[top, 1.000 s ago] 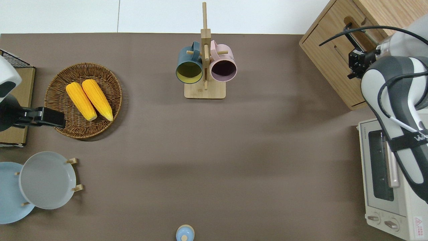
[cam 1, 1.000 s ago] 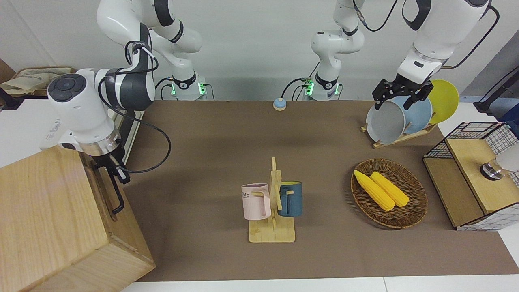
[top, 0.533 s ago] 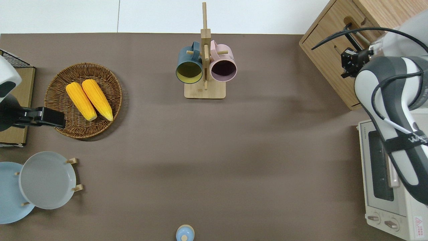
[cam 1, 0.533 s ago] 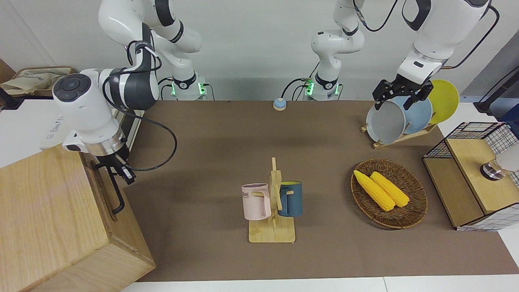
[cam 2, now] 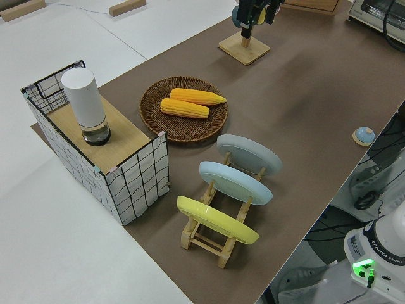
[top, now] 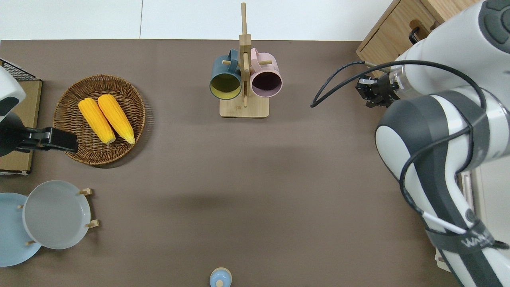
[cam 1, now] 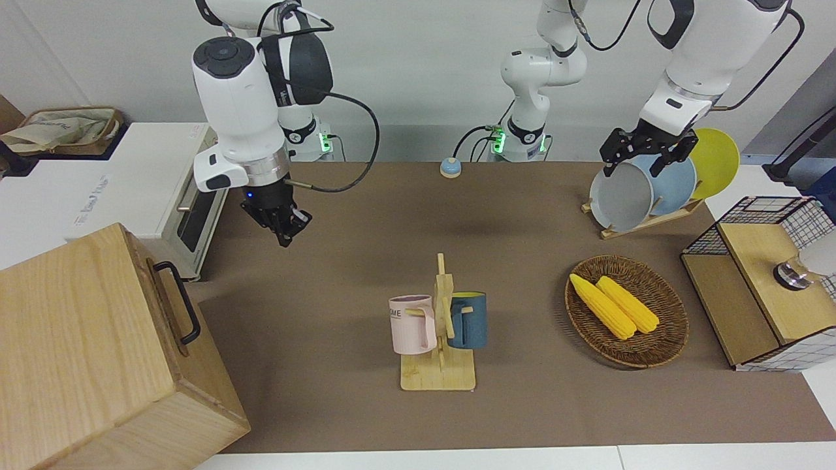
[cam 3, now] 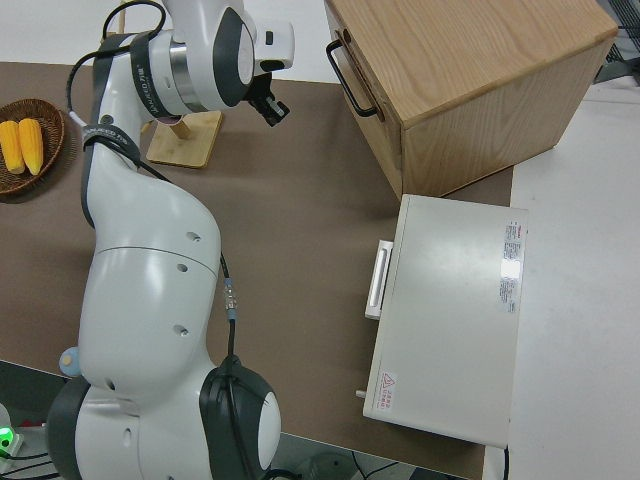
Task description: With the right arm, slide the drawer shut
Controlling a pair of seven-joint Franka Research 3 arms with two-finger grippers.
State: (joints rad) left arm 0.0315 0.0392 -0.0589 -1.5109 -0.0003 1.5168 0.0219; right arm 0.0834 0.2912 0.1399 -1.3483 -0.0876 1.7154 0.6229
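My right tool (cam 1: 285, 233) upper left of front view, hanging over bare desk (cam 1: 366, 261), fingers nearly together, holding nothing. Drawer (cam 1: 171, 307) lower left, flush in cabinet (cam 1: 78, 346), one black handle (cam 1: 177, 301). Two mugs (cam 1: 413, 324), two corn cobs (cam 1: 614, 305), three plates (cam 2: 231, 190). Left arm parked.

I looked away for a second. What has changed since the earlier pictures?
The right pincer has left the drawer handle and lifted away; it is now over bare table between the wooden cabinet and the mug rack. The drawer sits flush, as before. The left arm stays parked; nothing else moved.
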